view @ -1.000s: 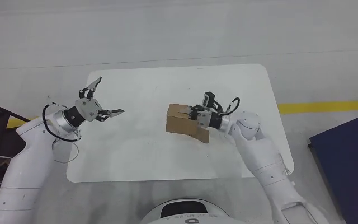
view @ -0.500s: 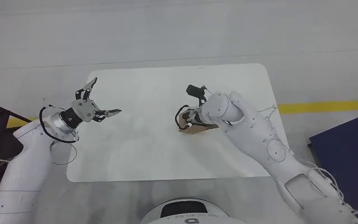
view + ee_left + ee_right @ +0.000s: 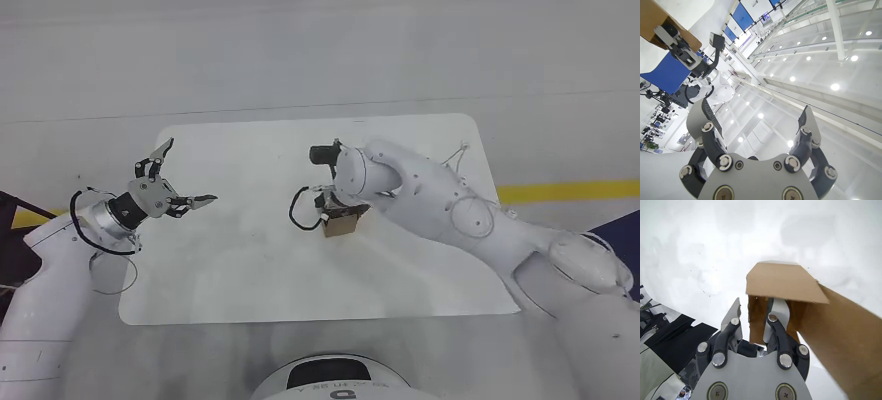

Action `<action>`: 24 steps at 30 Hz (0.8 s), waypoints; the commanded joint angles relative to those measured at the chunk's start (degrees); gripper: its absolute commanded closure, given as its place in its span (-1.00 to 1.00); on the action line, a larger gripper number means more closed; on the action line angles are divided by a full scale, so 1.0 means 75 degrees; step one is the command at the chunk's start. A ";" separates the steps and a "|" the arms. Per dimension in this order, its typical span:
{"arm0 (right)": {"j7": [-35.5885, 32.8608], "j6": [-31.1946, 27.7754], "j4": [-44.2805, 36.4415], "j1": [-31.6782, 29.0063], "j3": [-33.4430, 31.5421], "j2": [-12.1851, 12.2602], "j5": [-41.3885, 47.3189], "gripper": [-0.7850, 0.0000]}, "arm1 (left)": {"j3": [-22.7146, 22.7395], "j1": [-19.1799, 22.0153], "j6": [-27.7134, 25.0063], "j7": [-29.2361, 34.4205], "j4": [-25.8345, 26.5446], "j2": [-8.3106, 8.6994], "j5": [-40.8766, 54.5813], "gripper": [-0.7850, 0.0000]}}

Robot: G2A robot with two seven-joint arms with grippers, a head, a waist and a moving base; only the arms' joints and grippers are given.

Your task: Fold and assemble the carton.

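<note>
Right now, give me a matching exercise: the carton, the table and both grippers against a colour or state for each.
1. carton
2. table
3. left gripper
4. right gripper

A. jaws open, nothing between them
B. brown cardboard
C. one jaw inside the carton, one outside
D. white, rounded corners

Pairs: 1-B, 2-D, 3-A, 4-C

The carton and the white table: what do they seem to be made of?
The carton looks like plain brown cardboard, matte, probably corrugated: its cut edge shows a pale thickness and its flaps bend along creases. The table has a smooth white matte top with rounded corners, perhaps laminate or plastic; the look leaves that open.
</note>
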State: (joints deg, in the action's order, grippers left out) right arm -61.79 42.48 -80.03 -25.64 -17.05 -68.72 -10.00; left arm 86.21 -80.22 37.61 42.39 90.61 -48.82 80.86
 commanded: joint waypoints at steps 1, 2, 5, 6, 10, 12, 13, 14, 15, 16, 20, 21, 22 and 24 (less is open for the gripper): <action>0.0319 0.0325 -0.0360 0.0422 0.0329 0.0104 0.0554 -1.00 | 0.0000 0.0000 0.0000 0.0000 0.0000 0.0000 0.0000 -1.00; 0.0535 0.0541 -0.0584 0.0614 0.0431 0.0172 0.0768 -1.00 | 0.0000 0.0000 0.0000 0.0000 0.0000 0.0000 0.0000 -1.00; 0.1277 0.1280 -0.1506 0.1038 0.0315 0.0437 0.1563 -1.00 | 0.0000 0.0000 0.0000 0.0000 0.0000 0.0000 0.0000 -1.00; 0.1554 0.1557 -0.1865 0.1069 0.0119 0.0549 0.1753 -1.00 | 0.0000 0.0000 0.0000 0.0000 0.0000 0.0000 0.0000 -1.00; 0.2612 0.2069 -0.3134 0.0405 -0.0973 0.1076 0.1901 -1.00 | 0.0000 0.0000 0.0000 0.0000 0.0000 0.0000 0.0000 -1.00; 0.3206 0.2033 -0.3571 -0.0244 -0.1552 0.1361 0.1823 -1.00 | 0.0000 0.0000 0.0000 0.0000 0.0000 0.0000 0.0000 -1.00; 0.3475 0.1974 -0.3763 -0.0618 -0.1852 0.1499 0.1818 -1.00 | 0.0000 0.0000 0.0000 0.0000 0.0000 0.0000 0.0000 -1.00; 0.3649 0.1896 -0.3930 -0.1011 -0.2149 0.1633 0.1874 -1.00 | 0.0000 0.0000 0.0000 0.0000 0.0000 0.0000 0.0000 -1.00; 0.3861 0.1802 -0.4084 -0.1385 -0.2465 0.1765 0.1874 -1.00 | 0.0000 0.0000 0.0000 0.0000 0.0000 0.0000 0.0000 -1.00; 0.4097 0.1746 -0.4238 -0.1766 -0.2758 0.1894 0.1802 -1.00 | 0.0000 0.0000 0.0000 0.0000 0.0000 0.0000 0.0000 -1.00; 0.4660 0.1427 -0.5065 -0.3240 -0.3943 0.2338 0.1721 -1.00 | 0.0000 0.0000 0.0000 0.0000 0.0000 0.0000 0.0000 -1.00; 0.4733 0.1384 -0.5213 -0.3608 -0.4189 0.2434 0.1675 -1.00 | 0.0000 0.0000 0.0000 0.0000 0.0000 0.0000 0.0000 -1.00; 0.4789 0.1371 -0.5329 -0.3957 -0.4393 0.2524 0.1578 -1.00 | 0.0000 0.0000 0.0000 0.0000 0.0000 0.0000 0.0000 -1.00; 0.4793 0.1288 -0.5471 -0.4603 -0.4643 0.2678 0.1345 -1.00 | 0.0000 0.0000 0.0000 0.0000 0.0000 0.0000 0.0000 -1.00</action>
State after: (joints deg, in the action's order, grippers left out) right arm -25.63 52.52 -120.68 -57.19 -50.95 -49.17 0.88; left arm 86.21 -80.22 37.61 42.39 90.61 -48.82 80.86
